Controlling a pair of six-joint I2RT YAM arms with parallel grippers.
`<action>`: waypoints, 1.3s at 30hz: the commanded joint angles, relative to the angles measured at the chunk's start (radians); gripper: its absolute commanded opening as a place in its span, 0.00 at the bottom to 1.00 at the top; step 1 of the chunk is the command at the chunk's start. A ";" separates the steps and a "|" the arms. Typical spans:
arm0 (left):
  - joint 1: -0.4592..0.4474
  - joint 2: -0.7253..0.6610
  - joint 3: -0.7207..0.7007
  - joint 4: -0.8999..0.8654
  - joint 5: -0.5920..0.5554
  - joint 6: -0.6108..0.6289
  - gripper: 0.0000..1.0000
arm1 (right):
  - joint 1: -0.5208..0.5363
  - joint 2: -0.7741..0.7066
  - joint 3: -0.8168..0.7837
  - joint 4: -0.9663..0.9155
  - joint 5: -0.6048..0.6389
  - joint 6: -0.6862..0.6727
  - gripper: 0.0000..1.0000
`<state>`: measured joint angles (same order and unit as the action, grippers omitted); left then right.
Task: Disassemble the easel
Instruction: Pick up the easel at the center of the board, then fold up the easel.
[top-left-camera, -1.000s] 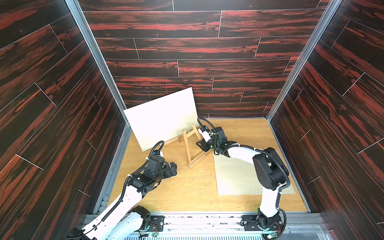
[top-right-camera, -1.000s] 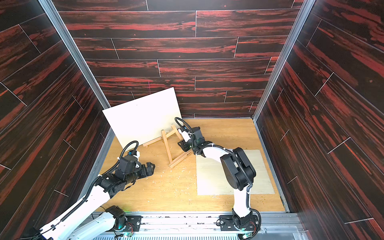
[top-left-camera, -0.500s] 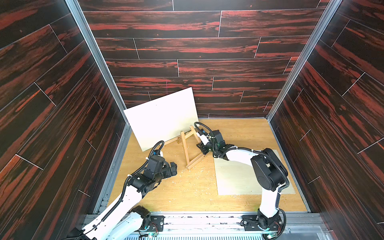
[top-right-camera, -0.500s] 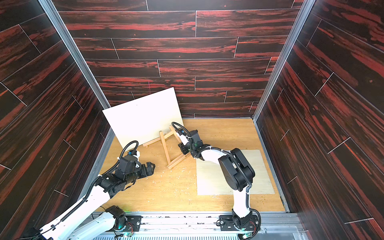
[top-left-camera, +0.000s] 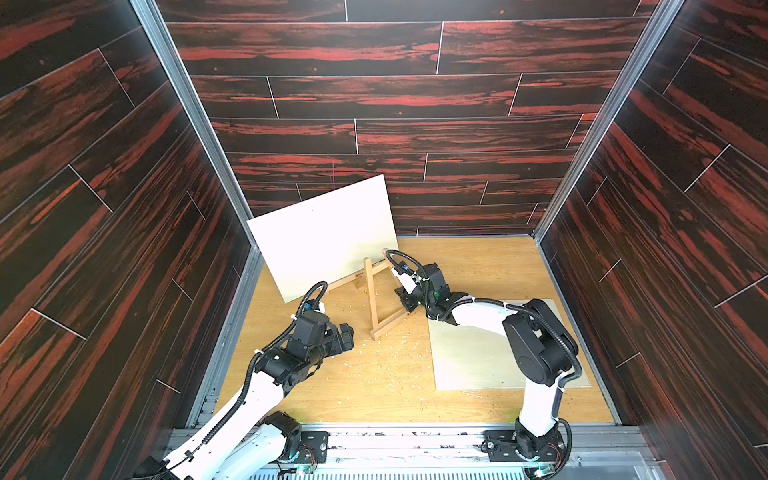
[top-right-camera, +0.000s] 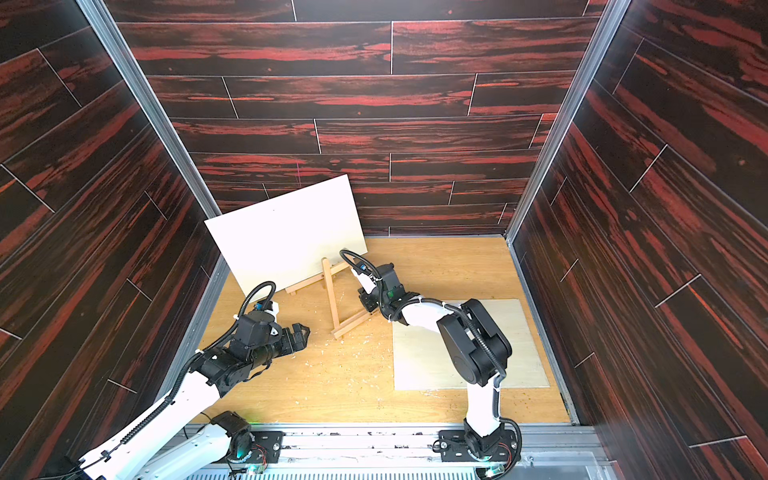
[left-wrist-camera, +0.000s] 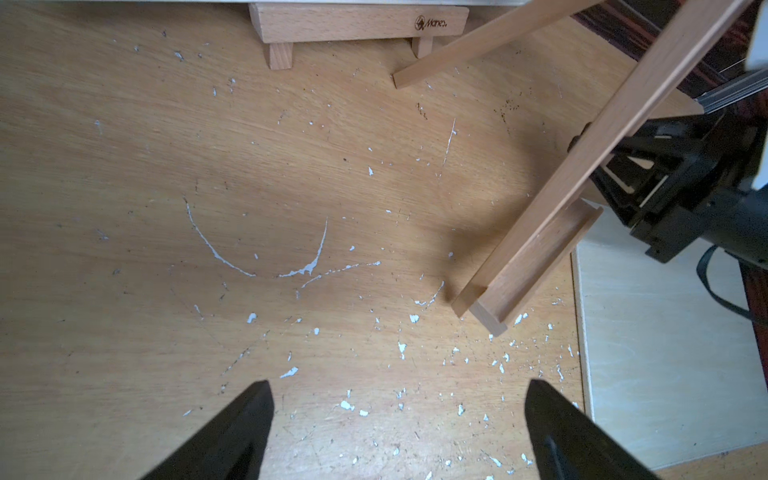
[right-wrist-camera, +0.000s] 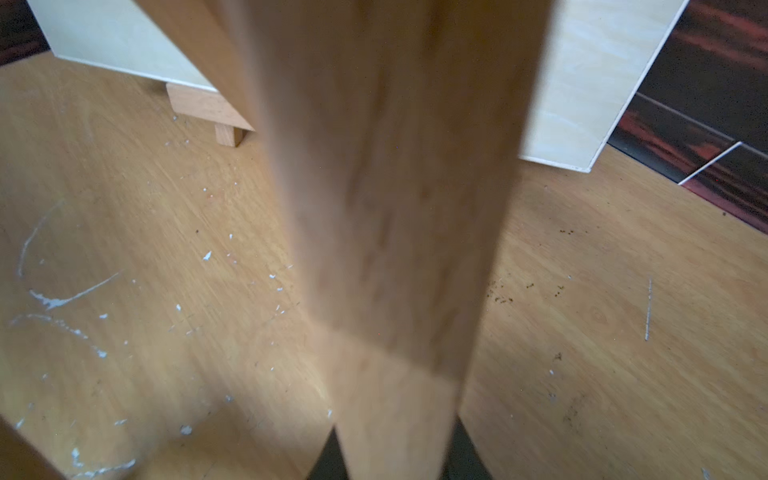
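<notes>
A: R side first?

B: The right gripper (right-wrist-camera: 395, 457) is pinched tight on a rail of the easel frame (top-left-camera: 371, 297). Wrist cam shows the slat wedged betw. both fingers. In a top view it comes at the frame from its 3 o'clock.

A: And L?

B: The left gripper (left-wrist-camera: 399, 390) is spread wide w/ nothing in it. It hovers over bare table (top-left-camera: 374, 386) at the frame's 8 o'clock, apart from it.

A: Where's the easel?

B: Frame's tilted, near table centre. Its grooved low end points to 6 o'clock, on or just off the surface, can't tell which. The ledge (left-wrist-camera: 357, 23) w/ feet sits at 11 o'clock, under the upright white panel (top-left-camera: 328, 241). A plywood sheet (top-left-camera: 469, 361) lies flat at 4 o'clock.

A: Which step?

B: Prob. separating frame from ledge + panel. Grip's on, pull not yet done.

A: Next move?

B: IMO draw the frame out toward 4–5 o'clock, slow, no twisting the rail. L likely should steady the ledge or panel, since the panel might tip if the frame props it.
</notes>
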<state>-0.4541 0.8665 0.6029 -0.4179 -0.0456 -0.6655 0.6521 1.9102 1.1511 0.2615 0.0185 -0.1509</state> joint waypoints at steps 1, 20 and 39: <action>0.005 -0.024 -0.018 0.007 -0.024 -0.014 0.98 | 0.019 -0.075 -0.013 0.002 0.018 -0.021 0.20; 0.145 0.072 0.068 0.125 0.110 0.029 0.98 | 0.077 -0.308 -0.078 -0.139 0.084 -0.029 0.13; 0.247 0.439 0.144 0.554 0.607 -0.045 0.64 | 0.136 -0.486 -0.037 -0.362 0.021 0.059 0.13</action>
<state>-0.2111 1.2659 0.7124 0.0051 0.4290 -0.6834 0.7815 1.5009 1.0615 -0.1055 0.0742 -0.1295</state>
